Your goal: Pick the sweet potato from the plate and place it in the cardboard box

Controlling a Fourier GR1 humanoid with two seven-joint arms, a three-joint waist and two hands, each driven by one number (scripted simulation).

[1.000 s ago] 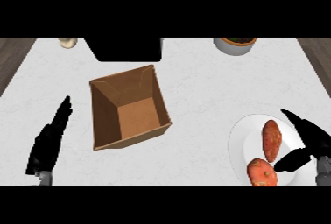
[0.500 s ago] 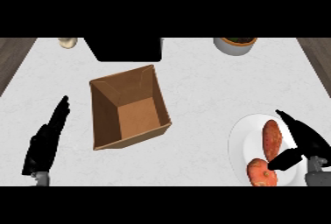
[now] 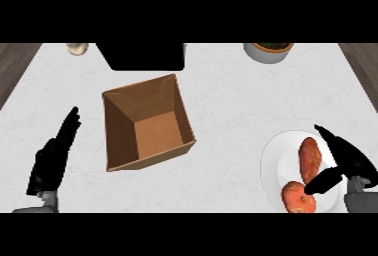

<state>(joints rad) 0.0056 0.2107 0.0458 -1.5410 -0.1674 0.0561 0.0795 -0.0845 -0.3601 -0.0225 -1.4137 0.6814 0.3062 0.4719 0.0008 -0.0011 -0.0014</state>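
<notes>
Now my right hand is over the plate, at the sweet potato.

My right fingers run straight along the sweet potato's right side and my thumb lies across its near end, released, grasping nothing. It lies on the plate at the near right of the desk, beside a rounder orange piece nearer me. Well apart to the left stands the open cardboard box. My left hand rests at the near left, fingers straight.
</notes>
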